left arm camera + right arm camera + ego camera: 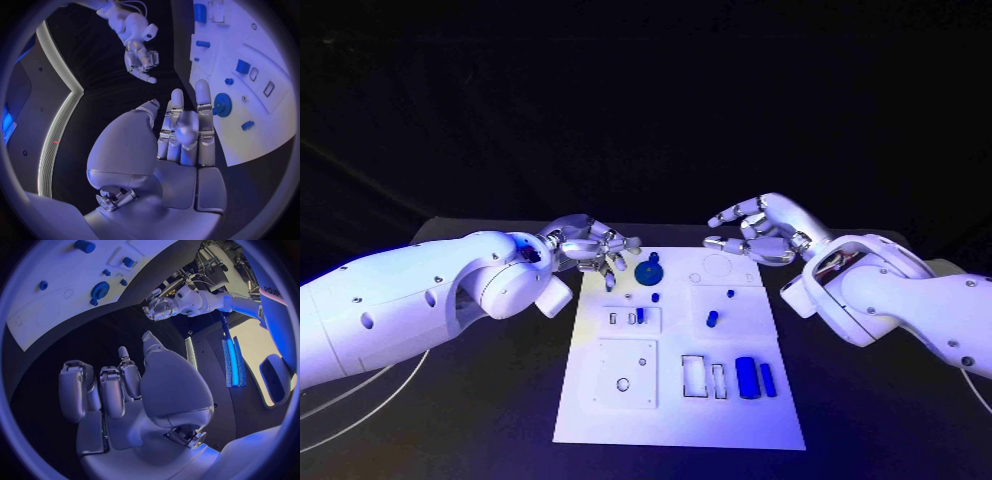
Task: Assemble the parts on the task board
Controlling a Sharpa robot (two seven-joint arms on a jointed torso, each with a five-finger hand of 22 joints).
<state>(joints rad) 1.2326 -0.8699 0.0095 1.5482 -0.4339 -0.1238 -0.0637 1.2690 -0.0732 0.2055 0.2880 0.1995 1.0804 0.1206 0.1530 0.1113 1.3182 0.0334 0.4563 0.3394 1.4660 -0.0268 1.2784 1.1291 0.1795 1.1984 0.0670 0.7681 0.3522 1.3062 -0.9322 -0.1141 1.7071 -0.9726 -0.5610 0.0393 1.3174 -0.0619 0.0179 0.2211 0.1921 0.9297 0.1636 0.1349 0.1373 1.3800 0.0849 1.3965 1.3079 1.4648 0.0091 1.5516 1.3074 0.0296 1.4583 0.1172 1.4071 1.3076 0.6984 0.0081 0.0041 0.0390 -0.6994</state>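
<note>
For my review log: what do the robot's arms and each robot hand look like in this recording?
Both arms are smooth, rounded white shells with small dark dots on the casing. The left robot hand and right robot hand are silver metal with segmented, jointed fingers; the wrist views show pale rounded palms. Thin pale cables loop on the table beneath the left arm.
</note>
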